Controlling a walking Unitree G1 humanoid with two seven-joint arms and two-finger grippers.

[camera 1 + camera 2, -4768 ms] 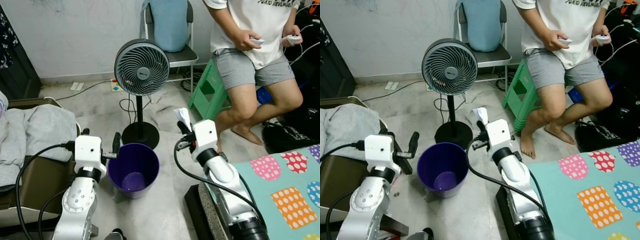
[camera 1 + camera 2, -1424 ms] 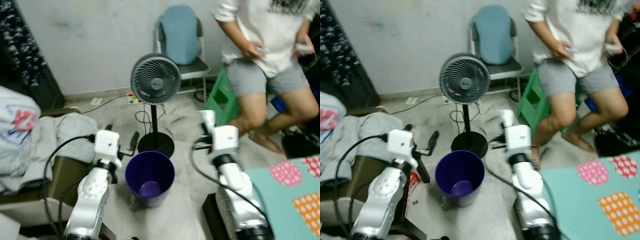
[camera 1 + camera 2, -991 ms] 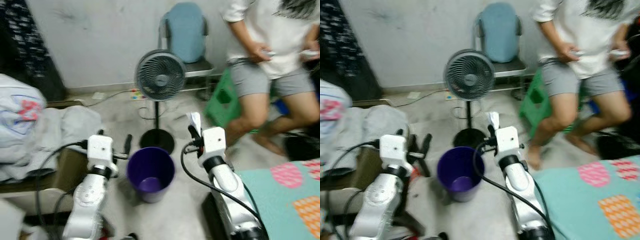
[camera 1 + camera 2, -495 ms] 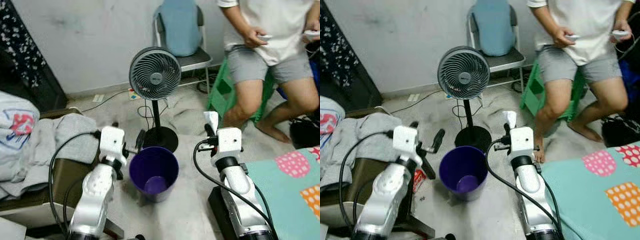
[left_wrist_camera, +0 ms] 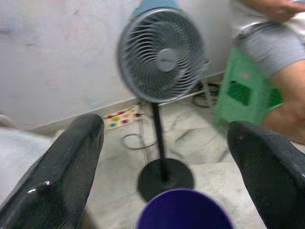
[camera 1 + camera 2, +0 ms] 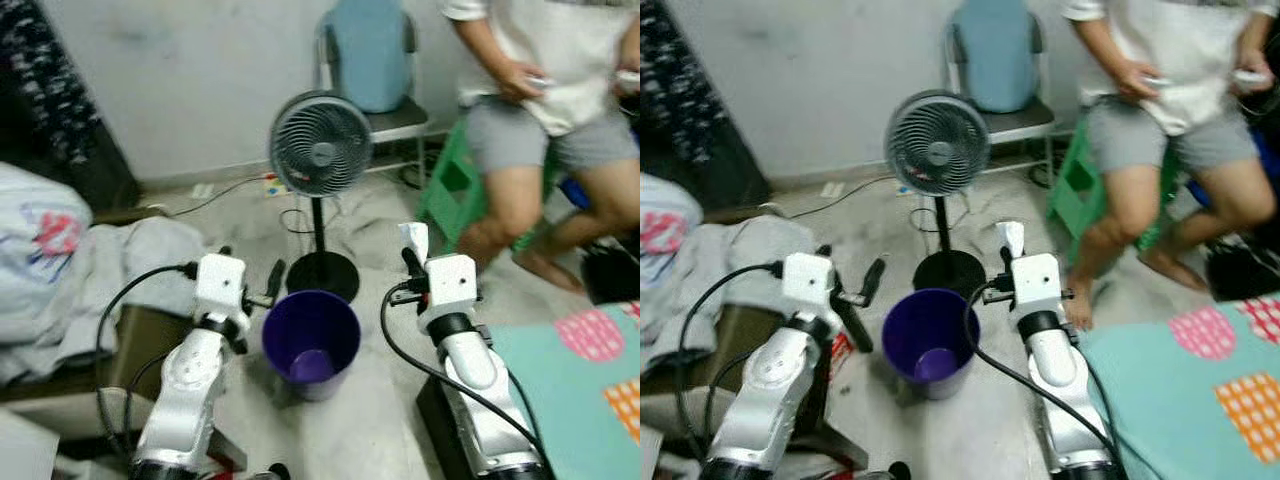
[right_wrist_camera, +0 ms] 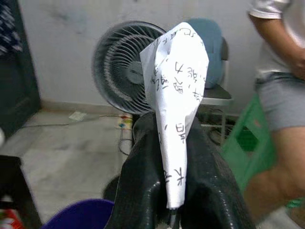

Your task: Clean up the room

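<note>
Beside floor bin (image 6: 311,342), right hand (image 7: 169,186) pinches paper (image 7: 178,107).

Your robot has two silver arms, the left arm (image 6: 185,385) and the right arm (image 6: 478,395), each built of rounded metallic segments with small round screw recesses along the casing. A white, boxy wrist block (image 6: 221,283) caps each arm, above a black ring joint. Thick black cables (image 6: 112,330) loop from those blocks down past the forearms. Your wrist cameras show the long fingers (image 5: 57,183) as glossy black, rounded and broad.
</note>
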